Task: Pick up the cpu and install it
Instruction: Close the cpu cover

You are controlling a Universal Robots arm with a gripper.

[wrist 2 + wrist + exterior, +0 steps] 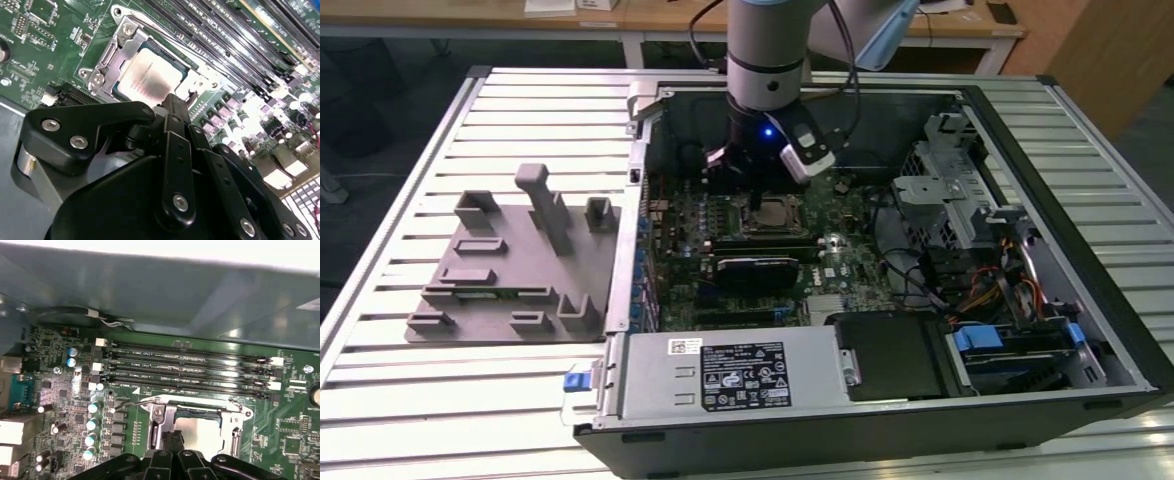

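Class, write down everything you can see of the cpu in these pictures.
The cpu is a small, flat, square chip with a silver-grey metal top that bears faint print, and a thin rim shows at its edge. It lies flat in the socket on the green motherboard, inside the open computer case. The socket's metal frame surrounds it. The gripper hangs close over one edge of the chip; whether it touches the chip cannot be told.

cpu (150,75) in socket (106,58), hand (173,102) just above, tray (494,290) outside case (881,432), exterior view's left
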